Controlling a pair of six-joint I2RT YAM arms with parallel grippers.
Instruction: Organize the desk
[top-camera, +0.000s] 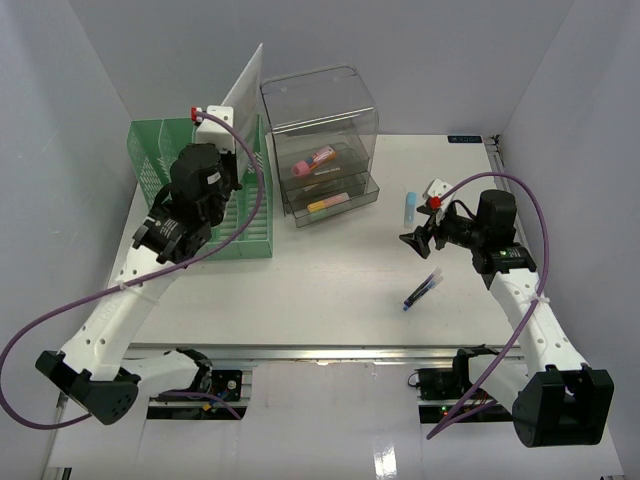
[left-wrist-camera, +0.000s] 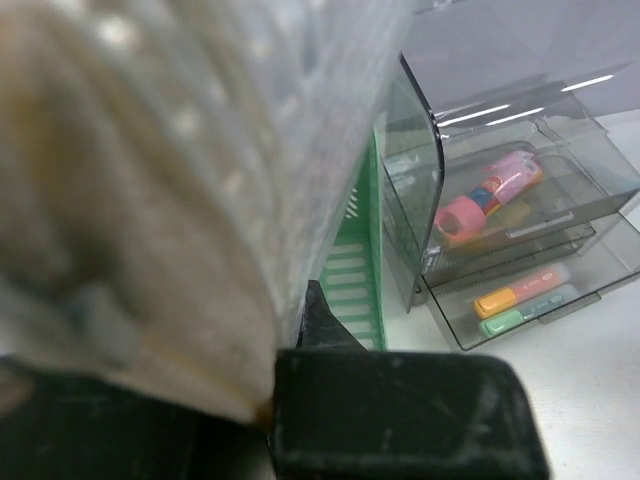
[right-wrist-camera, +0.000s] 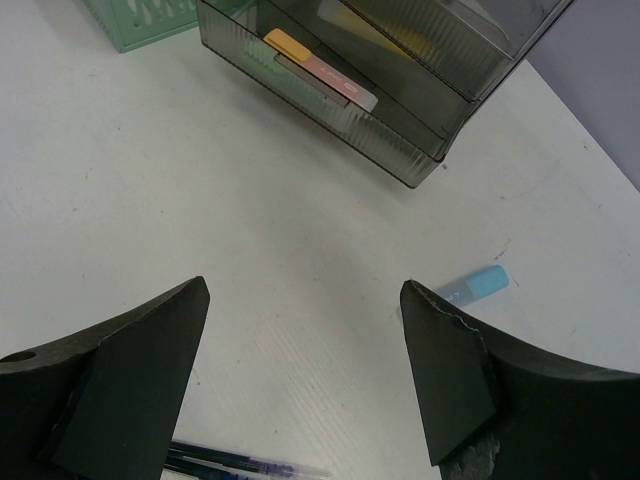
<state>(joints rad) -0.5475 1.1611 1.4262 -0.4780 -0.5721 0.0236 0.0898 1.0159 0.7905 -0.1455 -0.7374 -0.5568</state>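
Two robot arms at a large white flat rectangular desk (top-camera: 320, 280).
The right gripper (top-camera: 418, 243), fingers spread, hovers above the desk, whose long axis runs left to right under both arms. The left gripper (top-camera: 220, 150) holds a translucent white sheet (top-camera: 243, 90).

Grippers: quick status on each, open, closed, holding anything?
Left gripper: closed on the white flat padded sheet at the green mesh rack.
Right gripper: open, empty, above the white desk.

The desk (top-camera: 330, 290) looks matt white and smooth, the drawer box (top-camera: 322, 150) glossy clear plastic (grey-tinted).
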